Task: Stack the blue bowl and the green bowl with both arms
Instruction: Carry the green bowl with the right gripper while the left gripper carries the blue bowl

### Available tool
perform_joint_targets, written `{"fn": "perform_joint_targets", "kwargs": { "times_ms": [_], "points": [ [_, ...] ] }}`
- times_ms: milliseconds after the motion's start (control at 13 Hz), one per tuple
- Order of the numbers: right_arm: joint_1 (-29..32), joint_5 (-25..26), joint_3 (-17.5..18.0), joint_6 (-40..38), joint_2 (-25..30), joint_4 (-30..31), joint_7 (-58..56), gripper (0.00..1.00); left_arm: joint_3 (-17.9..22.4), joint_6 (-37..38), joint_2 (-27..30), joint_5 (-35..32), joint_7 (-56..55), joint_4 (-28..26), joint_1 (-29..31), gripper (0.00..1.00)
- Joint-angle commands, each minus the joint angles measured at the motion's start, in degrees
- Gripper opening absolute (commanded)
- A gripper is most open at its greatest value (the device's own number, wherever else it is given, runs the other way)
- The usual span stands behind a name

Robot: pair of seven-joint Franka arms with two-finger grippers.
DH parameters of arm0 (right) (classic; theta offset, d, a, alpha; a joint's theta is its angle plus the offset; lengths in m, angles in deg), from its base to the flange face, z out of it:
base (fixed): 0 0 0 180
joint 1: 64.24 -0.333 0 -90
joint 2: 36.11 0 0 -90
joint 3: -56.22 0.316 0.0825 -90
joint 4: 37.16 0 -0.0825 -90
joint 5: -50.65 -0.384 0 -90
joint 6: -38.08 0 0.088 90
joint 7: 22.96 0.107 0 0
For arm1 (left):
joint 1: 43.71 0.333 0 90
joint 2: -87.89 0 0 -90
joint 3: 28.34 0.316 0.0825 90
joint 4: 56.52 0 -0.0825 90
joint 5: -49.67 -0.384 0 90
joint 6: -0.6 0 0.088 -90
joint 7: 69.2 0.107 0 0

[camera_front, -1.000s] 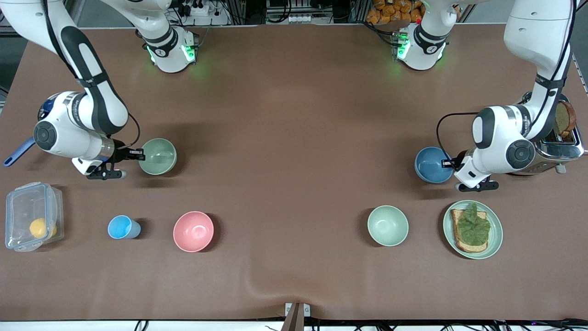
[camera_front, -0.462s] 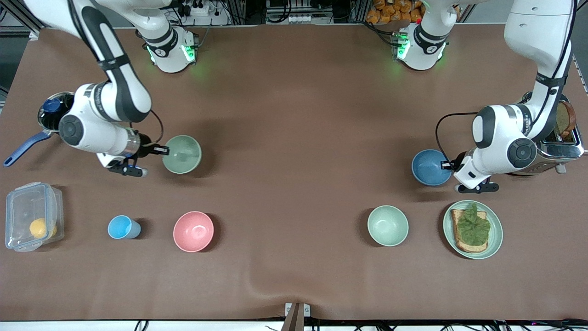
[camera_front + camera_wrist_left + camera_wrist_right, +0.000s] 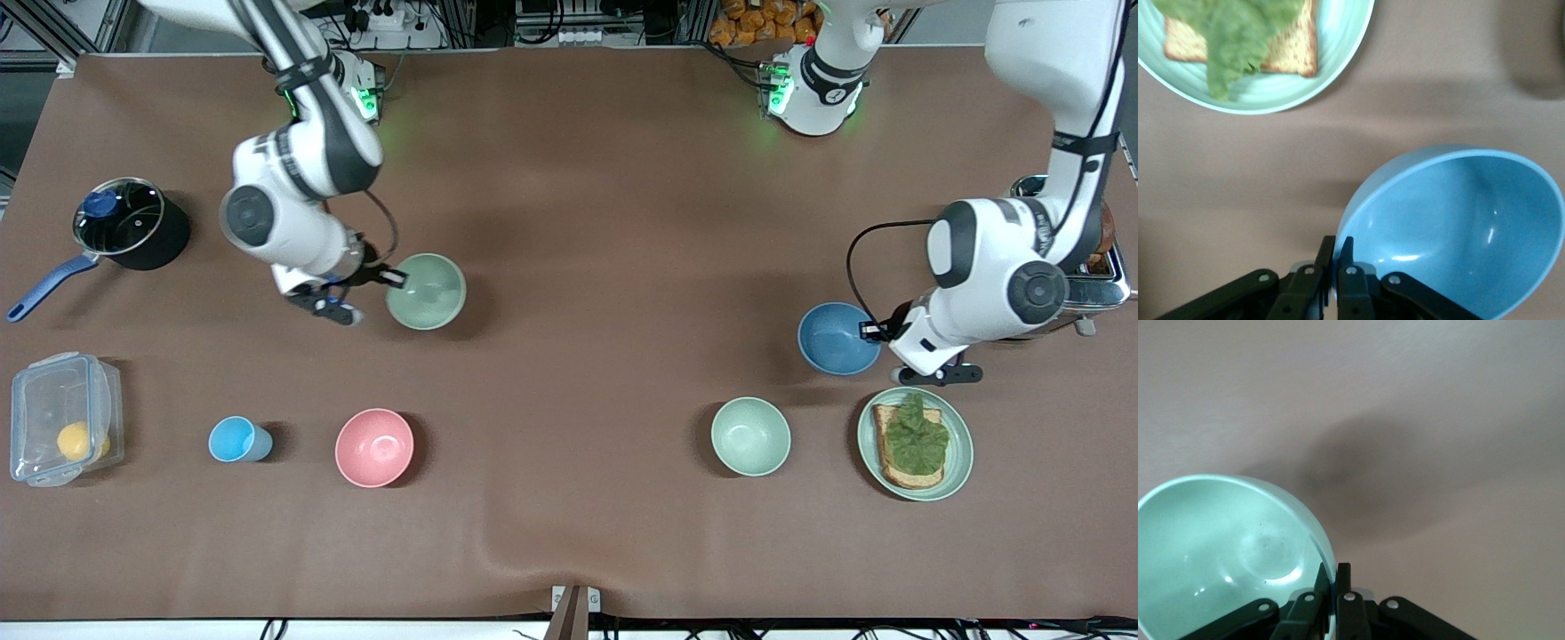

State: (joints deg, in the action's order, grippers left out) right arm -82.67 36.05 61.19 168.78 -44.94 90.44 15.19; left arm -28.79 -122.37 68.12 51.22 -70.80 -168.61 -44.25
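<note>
Grippers first, front view: my right gripper pinches the green bowl by its rim, lifted over bare table; my left gripper pinches the blue bowl's rim, lifted just beside the toast plate. Left wrist view: fingers clamped tight on the rim, blue bowl tilted. Right wrist view: fingers clamped on the green rim, shadow beneath.

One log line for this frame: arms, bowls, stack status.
left gripper: shut on blue bowl rim | right gripper: shut on green bowl rim | stack: not yet
</note>
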Motion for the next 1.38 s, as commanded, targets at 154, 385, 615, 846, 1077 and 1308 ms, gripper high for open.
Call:
{"fn": "perform_joint_targets", "kwargs": {
  "times_ms": [154, 385, 615, 846, 1077, 1308],
  "points": [
    [-9.8, -1.0, -0.4, 8.3, -2.5, -1.0, 15.5, 0.00, -1.8, 9.4, 1.0, 1.5, 0.3, 9.0, 0.1, 0.00],
    [-14.9, -1.0, -0.4, 9.0, -6.5, -6.0, 24.8, 0.00, -3.7, 11.6, 1.0, 2.1, -1.2, 11.6, 0.1, 0.00],
    [-19.8, -1.4, -0.4, 16.1, -10.8, -8.2, 30.7, 0.00, -5.4, 12.9, 1.0, 2.1, -3.5, 13.5, 0.1, 0.00],
    [-24.4, -1.3, -0.6, 19.4, -16.6, -12.0, 37.5, 0.00, -6.7, 14.5, 1.0, 2.1, -5.6, 15.0, 0.1, 0.00],
    [-27.7, -0.8, -0.7, 19.7, -19.7, -15.1, 40.9, 0.00, -8.9, 14.5, 1.0, 2.1, -8.8, 15.1, 0.2, 0.00],
    [-28.8, -0.7, -0.9, 20.8, -21.2, -15.9, 41.1, 0.00, -11.5, 14.5, 1.0, 2.2, -13.4, 15.0, 0.2, 0.00]
  ]
}}
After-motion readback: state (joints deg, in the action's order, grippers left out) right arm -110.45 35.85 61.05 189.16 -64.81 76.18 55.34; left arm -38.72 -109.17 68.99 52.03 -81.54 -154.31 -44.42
